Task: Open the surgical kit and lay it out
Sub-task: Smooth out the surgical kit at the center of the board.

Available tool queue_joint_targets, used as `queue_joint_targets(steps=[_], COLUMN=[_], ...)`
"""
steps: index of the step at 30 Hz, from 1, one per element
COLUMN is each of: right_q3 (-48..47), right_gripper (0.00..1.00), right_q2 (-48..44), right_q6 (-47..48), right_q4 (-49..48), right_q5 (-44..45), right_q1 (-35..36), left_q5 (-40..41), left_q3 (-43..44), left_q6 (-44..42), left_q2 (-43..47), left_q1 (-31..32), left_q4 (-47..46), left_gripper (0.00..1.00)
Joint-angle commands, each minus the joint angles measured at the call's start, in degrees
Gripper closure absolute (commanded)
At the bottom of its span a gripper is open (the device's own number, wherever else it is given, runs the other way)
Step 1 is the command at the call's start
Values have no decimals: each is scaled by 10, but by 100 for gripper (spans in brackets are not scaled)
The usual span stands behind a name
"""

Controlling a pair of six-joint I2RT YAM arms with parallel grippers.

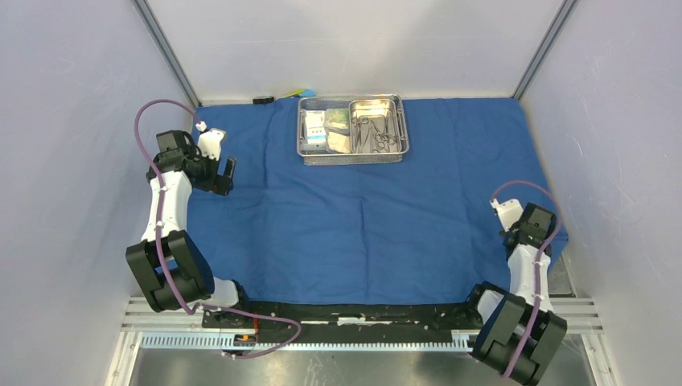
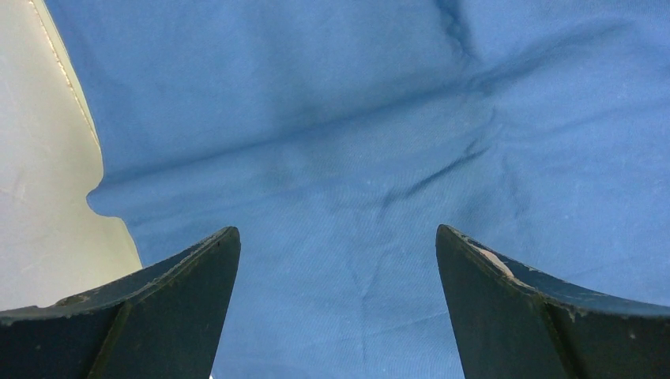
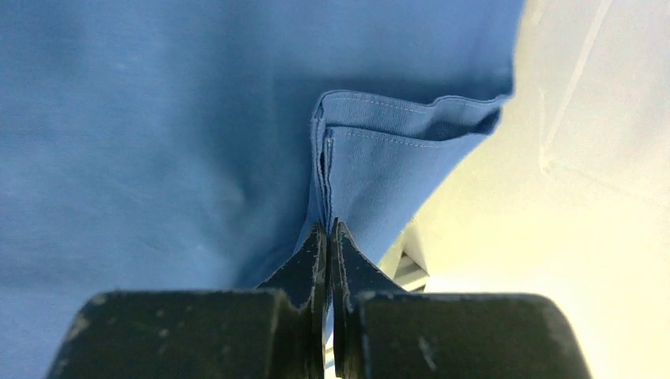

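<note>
The blue cloth wrap [image 1: 362,217] lies spread out flat over the table. The wire-mesh steel tray [image 1: 304,141] stands on it at the back centre. Inside are the smaller steel pan [image 1: 394,108] with scissors-like instruments [image 1: 376,133] and clear packets [image 1: 326,129]. My left gripper [image 1: 223,178] is open just above the cloth's left edge; in the left wrist view [image 2: 338,245] only cloth [image 2: 355,142] lies between its fingers. My right gripper [image 1: 508,233] is shut on a hemmed fold of the cloth's near right corner, as the right wrist view [image 3: 329,229] shows on the cloth [image 3: 379,150].
A small black item [image 1: 263,100] and a yellow-and-blue toy [image 1: 301,92] lie at the back edge near the tray's back left corner. Enclosure walls stand close on both sides. White wall shows left of the cloth and right of it [image 3: 569,197].
</note>
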State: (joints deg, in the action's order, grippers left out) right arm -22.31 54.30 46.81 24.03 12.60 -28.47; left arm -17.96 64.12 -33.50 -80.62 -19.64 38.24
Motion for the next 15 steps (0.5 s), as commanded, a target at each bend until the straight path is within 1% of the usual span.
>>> queue_joint_targets(steps=[1,4,9,12,15], right_q3=[-42,-66,-105,-127,-138], right_gripper=[100,100,100,100,100], right_q2=[-30,-31,-24,8,53], right_q6=[-34,-65,-97,-85,-34], right_q4=[-15,-14,-1,27,71], right_q5=[8,-30,-167,-236,-299], right_q1=[-62,-131,-310,-411,-510], left_q5=[7,7,-23,-43,-54], left_q3=[0,-2,-20,-24,-27], left_q6=[8,21,25,24,17], left_q2=[17,22,40,47,53], left_q1=[-2,-2,-2,-2,-2], left_q4=[-6,-10,-19,-18,-18], left_gripper=[0,0,0,0,0])
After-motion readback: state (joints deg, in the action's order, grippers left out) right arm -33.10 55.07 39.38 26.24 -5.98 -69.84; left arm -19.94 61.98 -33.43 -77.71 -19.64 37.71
